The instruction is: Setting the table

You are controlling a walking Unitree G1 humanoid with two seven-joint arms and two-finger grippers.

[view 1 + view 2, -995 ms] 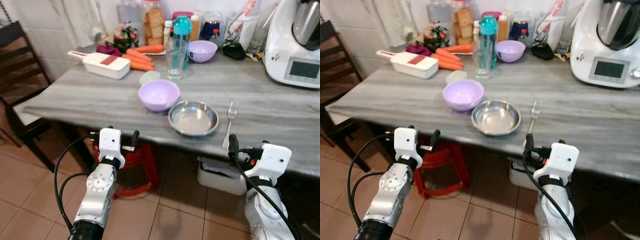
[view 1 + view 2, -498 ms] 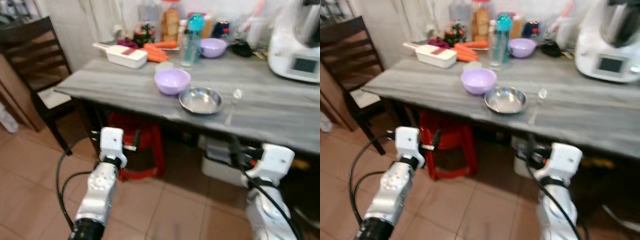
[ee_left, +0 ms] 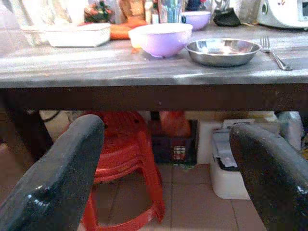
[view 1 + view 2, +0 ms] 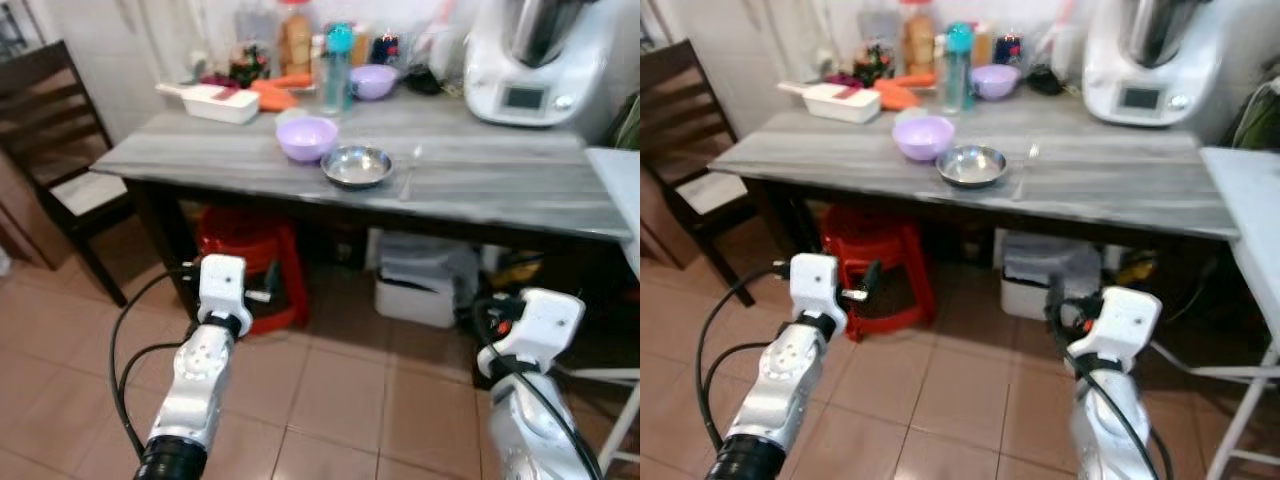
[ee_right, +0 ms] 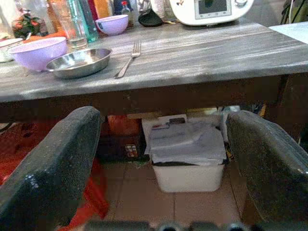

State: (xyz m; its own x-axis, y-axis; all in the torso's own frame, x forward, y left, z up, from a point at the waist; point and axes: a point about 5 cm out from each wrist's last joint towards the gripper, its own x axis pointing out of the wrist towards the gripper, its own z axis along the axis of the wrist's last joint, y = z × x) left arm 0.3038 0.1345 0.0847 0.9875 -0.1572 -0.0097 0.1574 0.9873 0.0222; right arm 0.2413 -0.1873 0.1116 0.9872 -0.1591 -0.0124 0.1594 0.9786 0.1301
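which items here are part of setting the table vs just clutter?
Job items:
- steel plate
- fork beside it
- near purple bowl
- left gripper and right gripper, both open, low in front of the table

Lying about:
- carrots
- white grater box
- teal bottle
- far purple bowl
- food processor
- red stool
- chair

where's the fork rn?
The fork lies flat on the grey table, just to the robot's right of the steel dish. The purple bowl sits on the dish's other side.
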